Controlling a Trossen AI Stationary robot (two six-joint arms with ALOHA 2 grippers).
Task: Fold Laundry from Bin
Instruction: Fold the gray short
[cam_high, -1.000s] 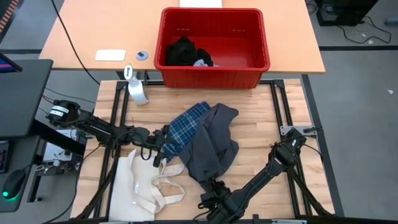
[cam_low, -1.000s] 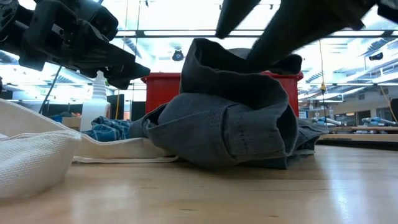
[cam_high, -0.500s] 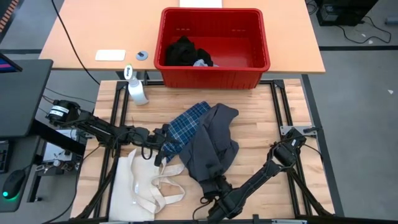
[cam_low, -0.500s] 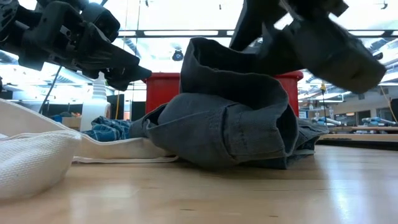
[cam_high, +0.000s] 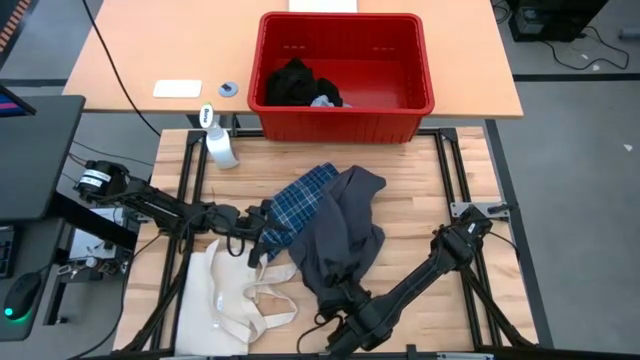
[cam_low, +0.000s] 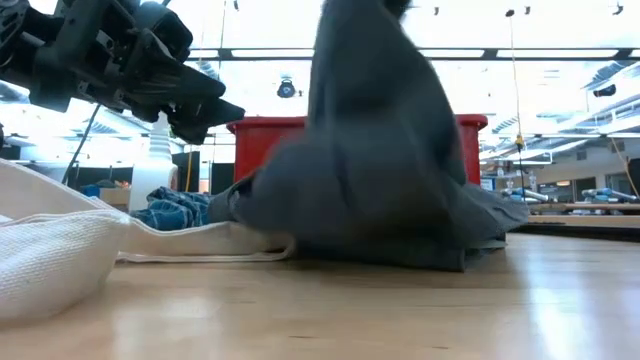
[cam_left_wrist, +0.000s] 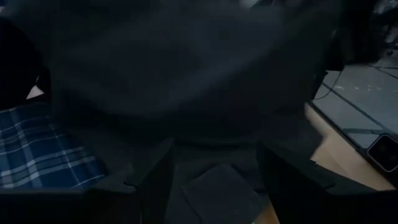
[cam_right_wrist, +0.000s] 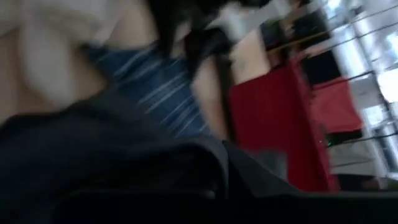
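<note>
A dark grey piece (cam_high: 345, 235) lies crumpled in the middle of the table, overlapping a blue plaid shirt (cam_high: 300, 203) on its left. My right gripper (cam_high: 338, 305) is shut on the grey piece's near end. In the low view this piece (cam_low: 370, 170) rises out of the picture's top and the gripper is out of view above. My left gripper (cam_high: 252, 240) stands open by the plaid shirt's left near end. In the low view it (cam_low: 215, 115) hangs above the table, touching nothing. The red bin (cam_high: 345, 18) beyond the far edge holds black laundry (cam_high: 292, 82). My right gripper holds the dark grey piece by its near end (cam_high: 335, 288), coming from the table's near side. The low view does not show the fingers. That end (cam_low: 360, 60) is drawn upward, while the far part (cam_high: 355, 190) stays lying on the table and on the plaid shirt.
A cream tote bag (cam_high: 225, 295) with long handles lies at the near left, next to my left arm. A white spray bottle (cam_high: 220, 145) stands at the far left. Bare wood shows on the right half of the table (cam_high: 430, 200).
My right gripper has moved from the near edge toward the dark grey piece and shut on its near end. That end has been pulled up from its folded heap. The far part has stayed on the table.
</note>
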